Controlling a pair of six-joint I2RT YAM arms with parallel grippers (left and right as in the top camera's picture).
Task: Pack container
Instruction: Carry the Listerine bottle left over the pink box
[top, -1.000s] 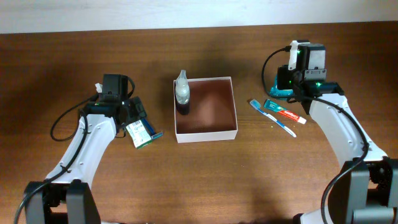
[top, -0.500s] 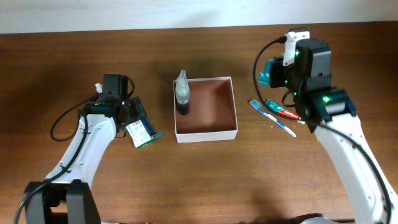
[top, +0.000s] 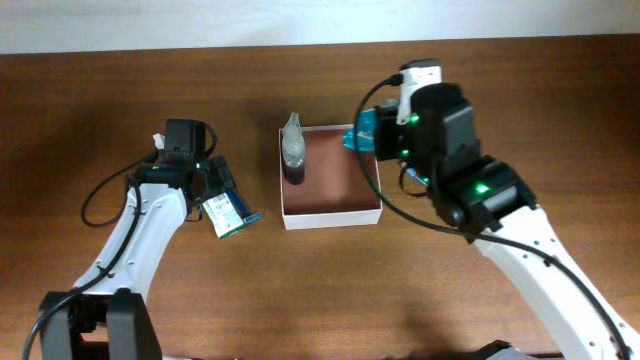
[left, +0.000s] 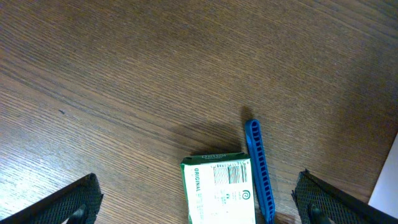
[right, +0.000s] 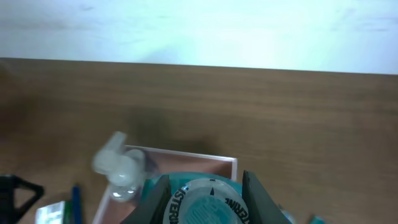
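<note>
The container (top: 340, 213), a square white-walled box with a reddish-brown inside, sits mid-table and holds an upright spray bottle (top: 293, 148) in its left corner. My right gripper (top: 372, 138) is shut on the teal mouthwash bottle (top: 362, 136) and holds it over the container's right rim; its white cap (right: 208, 202) sits between the fingers, with the container (right: 186, 155) below. My left gripper (top: 215, 195) is open, straddling the green-and-white carton (left: 219, 190) and a blue razor (left: 258, 171) on the table.
A toothbrush and toothpaste tube (top: 412, 176) lie right of the container, mostly hidden under my right arm. The carton also shows in the overhead view (top: 227, 212). The table's far edge meets a white wall (right: 199, 28).
My right gripper lifted the teal mouthwash bottle from the table's right side and carried it left to over the container's right rim. The left arm has not moved.
</note>
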